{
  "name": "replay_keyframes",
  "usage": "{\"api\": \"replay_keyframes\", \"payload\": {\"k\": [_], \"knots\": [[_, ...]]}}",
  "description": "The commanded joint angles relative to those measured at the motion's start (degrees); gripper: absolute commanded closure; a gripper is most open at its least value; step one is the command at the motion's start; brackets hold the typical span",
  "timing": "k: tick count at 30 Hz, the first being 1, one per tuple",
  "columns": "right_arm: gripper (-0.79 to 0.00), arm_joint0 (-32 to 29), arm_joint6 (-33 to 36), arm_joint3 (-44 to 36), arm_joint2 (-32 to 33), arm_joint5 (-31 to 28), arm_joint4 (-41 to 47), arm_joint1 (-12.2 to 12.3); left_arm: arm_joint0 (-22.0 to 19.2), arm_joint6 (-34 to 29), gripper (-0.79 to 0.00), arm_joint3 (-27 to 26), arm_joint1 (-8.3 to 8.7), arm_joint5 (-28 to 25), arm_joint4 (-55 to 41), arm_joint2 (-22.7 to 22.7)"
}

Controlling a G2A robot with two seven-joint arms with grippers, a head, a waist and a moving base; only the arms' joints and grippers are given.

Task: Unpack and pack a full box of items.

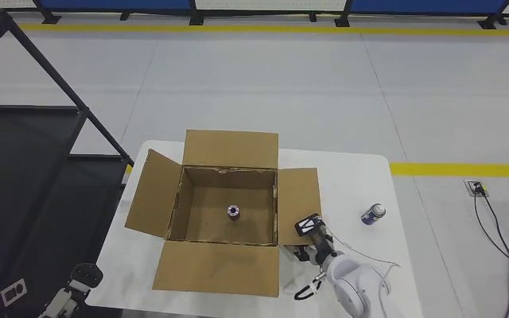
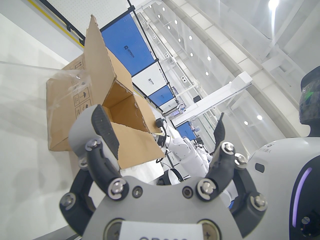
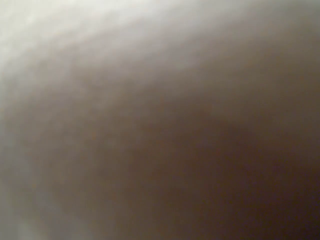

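An open cardboard box (image 1: 227,208) stands on the white table (image 1: 350,171) with all its flaps folded out. On the box floor lies one small round item (image 1: 233,211) with a purple rim. A small blue can (image 1: 373,213) with a pale cap stands on the table to the right of the box. My right arm (image 1: 314,238) is at the box's right flap, near the table's front edge; its wrist view is a close blur of pale and brown surface. My left gripper (image 2: 160,112) is open and empty, off the table's front left corner, facing the box (image 2: 100,96) from its side.
A dark metal frame (image 1: 64,103) and black platform stand left of the table. Yellow floor lines run behind and to the right. A cable and floor socket (image 1: 475,188) lie at the far right. Bare table surface lies around the can.
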Motion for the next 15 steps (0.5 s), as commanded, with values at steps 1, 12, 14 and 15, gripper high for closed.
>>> {"api": "replay_keyframes", "payload": {"k": [1,12,14,15], "knots": [[-0.785,0.4,0.5,0.6,-1.0,0.2,-1.8,0.1,0.0,0.0,-0.785,0.0,0.0,0.0,0.0,0.0],[-0.785,3.8,3.8,4.1,-4.3,3.8,-5.2,0.0,0.0,0.0,-0.785,0.0,0.0,0.0,0.0,0.0],[-0.776,4.4,4.1,4.9,-4.8,4.2,-5.1,-0.1,0.0,0.0,-0.785,0.0,0.0,0.0,0.0,0.0],[-0.733,4.7,4.3,5.3,-4.9,4.3,-5.1,-0.1,0.0,0.0,-0.785,0.0,0.0,0.0,0.0,0.0]]}}
